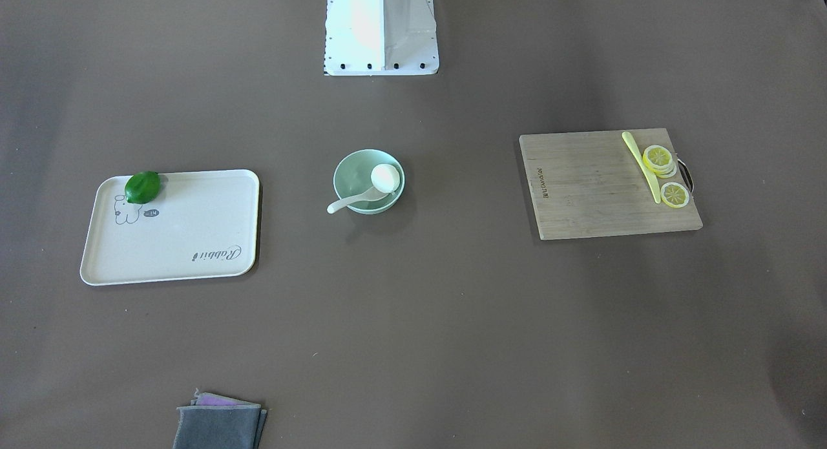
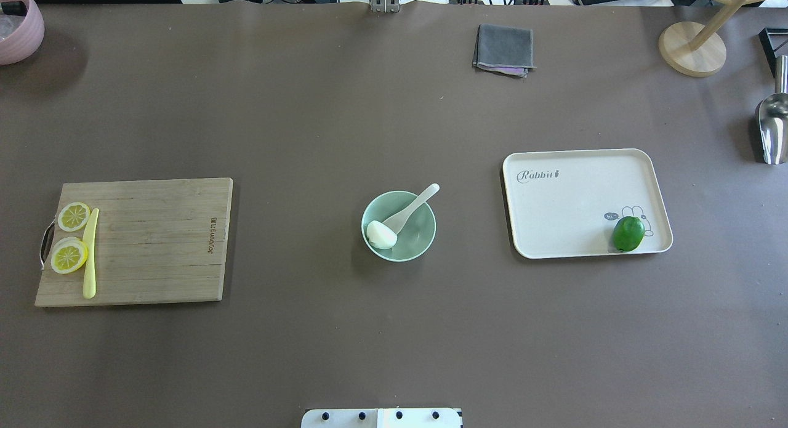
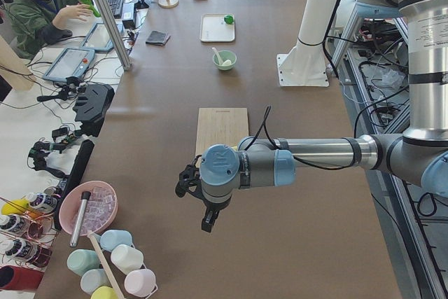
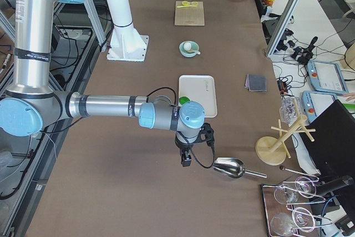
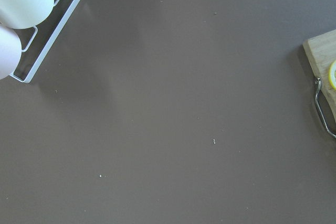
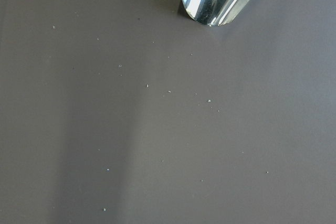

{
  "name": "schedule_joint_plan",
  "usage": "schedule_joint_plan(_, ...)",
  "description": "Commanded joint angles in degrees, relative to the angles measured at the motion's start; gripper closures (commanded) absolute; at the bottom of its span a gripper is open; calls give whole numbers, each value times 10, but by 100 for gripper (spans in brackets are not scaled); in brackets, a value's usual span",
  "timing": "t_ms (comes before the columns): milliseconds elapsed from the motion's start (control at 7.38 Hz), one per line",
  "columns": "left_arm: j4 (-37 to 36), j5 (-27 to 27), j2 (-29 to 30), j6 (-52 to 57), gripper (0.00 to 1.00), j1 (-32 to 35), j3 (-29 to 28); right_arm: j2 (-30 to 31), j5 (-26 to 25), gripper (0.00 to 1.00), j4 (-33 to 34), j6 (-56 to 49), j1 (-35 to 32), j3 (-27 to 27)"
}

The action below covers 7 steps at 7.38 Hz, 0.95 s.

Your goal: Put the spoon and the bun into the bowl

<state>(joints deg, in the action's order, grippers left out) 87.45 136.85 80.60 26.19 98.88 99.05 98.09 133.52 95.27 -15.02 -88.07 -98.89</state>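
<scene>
The pale mint-green bowl (image 2: 425,240) stands at the table's middle, also in the front-facing view (image 1: 349,168). The white bun (image 2: 381,234) lies inside it. The white spoon (image 2: 415,206) has its scoop in the bowl and its handle leaning out over the rim. My left gripper (image 3: 207,222) shows only in the exterior left view, far out beyond the cutting board's end; I cannot tell if it is open. My right gripper (image 4: 186,159) shows only in the exterior right view, beyond the tray near a metal scoop; I cannot tell its state.
A wooden cutting board (image 2: 154,243) with lemon slices (image 2: 69,255) and a yellow knife (image 2: 90,252) lies left. A white tray (image 2: 572,200) with a green lime (image 2: 628,233) lies right. A grey cloth (image 2: 503,49), metal scoop (image 2: 772,126) and pink bowl (image 2: 15,28) sit at the edges.
</scene>
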Motion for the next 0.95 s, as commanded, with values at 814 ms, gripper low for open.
schedule_joint_plan(814,0,1,-1,0,1,0,0,0,7,0,0,0,1,-1)
